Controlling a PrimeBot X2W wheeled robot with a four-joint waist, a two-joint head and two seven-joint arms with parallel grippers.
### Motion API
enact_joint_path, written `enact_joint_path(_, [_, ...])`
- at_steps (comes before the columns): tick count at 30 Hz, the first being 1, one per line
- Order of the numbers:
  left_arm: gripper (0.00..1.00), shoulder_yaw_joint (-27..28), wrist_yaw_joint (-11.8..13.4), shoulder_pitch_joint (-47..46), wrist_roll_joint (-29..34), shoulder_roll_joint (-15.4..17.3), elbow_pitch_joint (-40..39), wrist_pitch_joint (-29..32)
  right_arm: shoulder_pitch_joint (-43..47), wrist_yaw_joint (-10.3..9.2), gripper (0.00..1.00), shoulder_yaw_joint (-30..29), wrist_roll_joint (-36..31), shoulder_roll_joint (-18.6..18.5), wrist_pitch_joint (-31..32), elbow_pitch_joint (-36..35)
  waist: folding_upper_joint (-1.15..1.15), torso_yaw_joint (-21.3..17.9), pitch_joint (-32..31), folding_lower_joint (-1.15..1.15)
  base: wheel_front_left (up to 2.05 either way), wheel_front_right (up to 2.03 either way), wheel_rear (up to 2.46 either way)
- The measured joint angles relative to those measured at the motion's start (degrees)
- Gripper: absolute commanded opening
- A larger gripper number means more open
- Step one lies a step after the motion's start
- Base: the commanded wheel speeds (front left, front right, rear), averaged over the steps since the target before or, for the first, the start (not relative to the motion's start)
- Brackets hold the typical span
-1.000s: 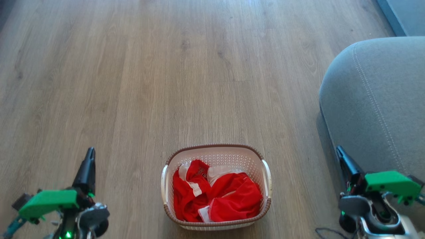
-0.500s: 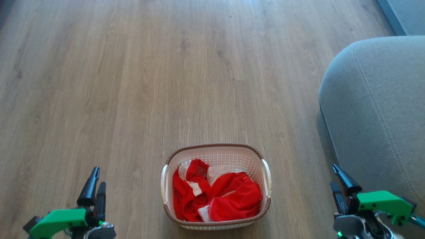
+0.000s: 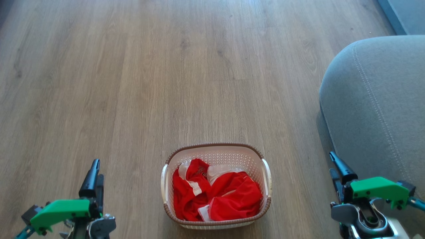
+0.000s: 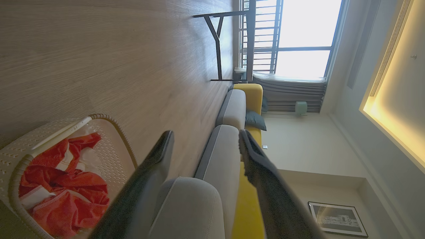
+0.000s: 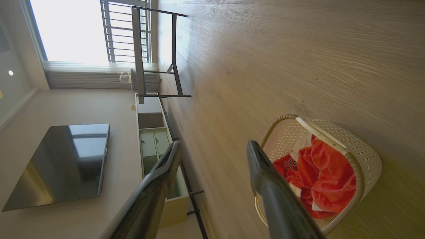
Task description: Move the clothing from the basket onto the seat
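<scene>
The cream basket [image 3: 215, 146] with a brown rim stands on the wooden floor, low in the middle of the head view. Crumpled red clothing [image 3: 220, 199] with white stripes lies inside it. The grey seat [image 3: 382, 99] rises at the right, apart from the basket. My left gripper [image 3: 96, 171] hangs open at the lower left, well left of the basket. At the lower right my right gripper [image 3: 333, 164] is open, between basket and seat. The left wrist view has the open gripper [image 4: 204, 134], basket [image 4: 109, 119], clothing [image 4: 63, 196] and seat [image 4: 189, 205]. The right wrist view has the open gripper [image 5: 214, 146], basket [image 5: 360, 154] and clothing [image 5: 327, 179].
Bare wooden floor [image 3: 166, 83] stretches ahead of the basket. A blue-grey edge [image 3: 403, 15] sits at the far right corner. A black-framed table [image 5: 156, 53], a low cabinet [image 5: 152, 139] and a dark screen [image 5: 63, 159] stand along the far wall.
Both grippers went from shut to open. Both arms dropped lower in the head view, then came up a little. Basket and clothing have not moved.
</scene>
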Motion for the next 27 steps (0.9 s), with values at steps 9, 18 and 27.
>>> enact_joint_path(9, [1.0, -0.1, 0.0, -1.0, 5.7, 0.2, 0.2, -1.5, -2.1, 0.0, 1.0, 1.7, -5.0, -0.8, -1.3, 0.4, 0.0, 0.0, 0.1, 0.0, 0.0, 0.0, 0.0])
enact_joint_path(18, [1.0, -0.6, 0.0, -2.8, 15.3, 0.5, 0.2, -3.1, -4.0, 0.0, 1.0, 3.5, -12.7, -1.8, -2.7, 0.8, 0.0, 0.0, 0.3, 0.0, 0.0, 0.0, 0.0])
enact_joint_path(27, [1.0, -2.4, 0.0, -3.8, 25.4, 1.4, -0.3, -4.5, -6.2, 0.0, 1.0, 6.0, -19.9, -2.4, -4.3, 1.4, 0.0, -0.1, 0.4, 0.0, 0.0, 0.0, 0.0])
